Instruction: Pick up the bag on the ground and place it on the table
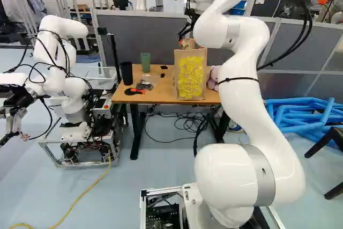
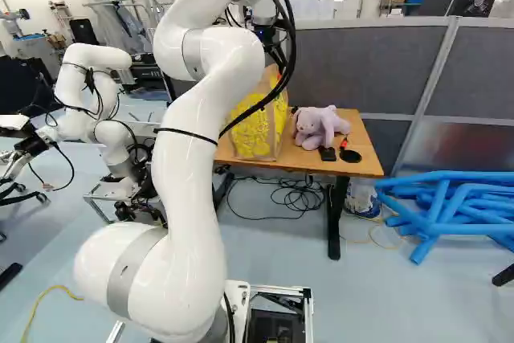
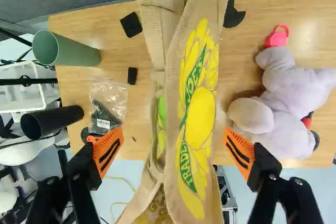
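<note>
At the left base view's upper middle, the black gripper (image 1: 186, 31) is partly hidden behind the arm, above the bag. The tan bag (image 1: 190, 76) with yellow print stands upright on the wooden table (image 1: 155, 94). In the wrist view the gripper (image 3: 173, 151) stands wide open, with the bag (image 3: 197, 124) passing through the space between its orange-padded fingers. Gaps show between the bag and both fingers. The bag's top is open and its strap lies along one side.
A green cup (image 3: 65, 49), a black cup (image 3: 51, 121) and a plastic packet (image 3: 109, 106) are on one side of the bag, a purple plush toy (image 3: 294, 95) on the other. Another robot (image 1: 59, 73) stands left of the table. Blue tubes (image 2: 450, 202) lie on the floor at right.
</note>
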Tool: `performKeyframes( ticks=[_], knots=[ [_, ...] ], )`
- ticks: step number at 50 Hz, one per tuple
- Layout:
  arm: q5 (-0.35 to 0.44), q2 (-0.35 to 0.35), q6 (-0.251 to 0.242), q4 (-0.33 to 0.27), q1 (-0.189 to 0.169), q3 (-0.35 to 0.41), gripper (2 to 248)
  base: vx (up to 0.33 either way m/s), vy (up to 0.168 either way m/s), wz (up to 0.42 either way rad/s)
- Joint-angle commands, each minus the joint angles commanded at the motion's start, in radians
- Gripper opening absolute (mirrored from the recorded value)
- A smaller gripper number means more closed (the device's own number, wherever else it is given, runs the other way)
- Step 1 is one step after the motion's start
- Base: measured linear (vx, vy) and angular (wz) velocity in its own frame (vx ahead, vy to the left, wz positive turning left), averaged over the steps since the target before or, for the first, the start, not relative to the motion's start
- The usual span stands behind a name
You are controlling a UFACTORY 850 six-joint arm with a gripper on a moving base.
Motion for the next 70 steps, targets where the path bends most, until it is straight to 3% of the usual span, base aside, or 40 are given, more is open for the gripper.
performKeyframes(
  ticks=[34, 70],
  knots=[
    [-0.112, 0.034, 0.0, 0.0, 0.001, -0.059, 247, 0.0, 0.0, 0.0],
    [-0.12, 0.057, 0.0, 0.0, 0.002, -0.079, 247, 0.0, 0.0, 0.0]
  ],
)
